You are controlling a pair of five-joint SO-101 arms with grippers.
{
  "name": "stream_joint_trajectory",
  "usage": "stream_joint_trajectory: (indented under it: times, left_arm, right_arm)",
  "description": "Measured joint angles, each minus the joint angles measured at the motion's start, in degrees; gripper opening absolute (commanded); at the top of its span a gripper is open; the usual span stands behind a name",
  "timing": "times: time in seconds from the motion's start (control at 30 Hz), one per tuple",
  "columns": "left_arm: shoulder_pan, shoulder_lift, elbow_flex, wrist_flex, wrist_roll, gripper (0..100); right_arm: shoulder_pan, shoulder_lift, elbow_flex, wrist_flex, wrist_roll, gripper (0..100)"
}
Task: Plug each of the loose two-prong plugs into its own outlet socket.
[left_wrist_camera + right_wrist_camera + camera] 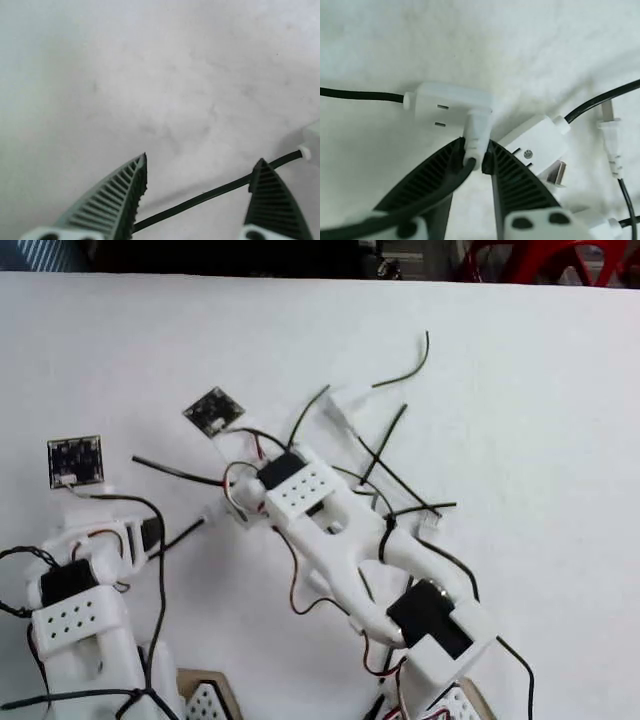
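My right gripper (474,150) is shut on a white two-prong plug (476,134). The plug's nose presses against a white outlet block (447,102) beside two free slots; its prongs are hidden. From the block a black cord (360,94) leads away. In the high view this gripper (238,502) sits at the table's middle. Another white outlet block lies against one finger, and a slim two-prong plug (610,130) lies farther off. My left gripper (202,158) is open astride a black cord (200,199) without touching it, and stands at the lower left (155,530).
Two small black circuit boards (75,460) (213,410) are mounted on the arms over the left of the white table (520,390). Several loose black cords (400,370) and a white plug (430,522) are strewn around the right arm. The table's far edge runs along the back.
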Motion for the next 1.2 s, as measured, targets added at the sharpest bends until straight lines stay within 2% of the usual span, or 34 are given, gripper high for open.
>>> stream_joint_trajectory:
  times: [0.2, 0.43, 0.97, 1.2]
  left_arm:
    - [0.0, 0.0, 0.0, 0.0, 0.0, 32]
    - [0.0, 0.0, 0.0, 0.0, 0.0, 32]
    - [0.0, 0.0, 0.0, 0.0, 0.0, 32]
    - [0.0, 0.0, 0.0, 0.0, 0.0, 32]
  right_arm:
    - [-0.09, 3.6, -3.69, 0.7, 0.0, 1.6]
    - [-0.44, 11.69, -13.98, 7.03, 0.0, 1.6]
    - [-0.44, 14.42, -21.8, 8.97, 0.26, 1.7]
    - [4.75, 15.12, -27.08, 5.19, 0.26, 1.8]
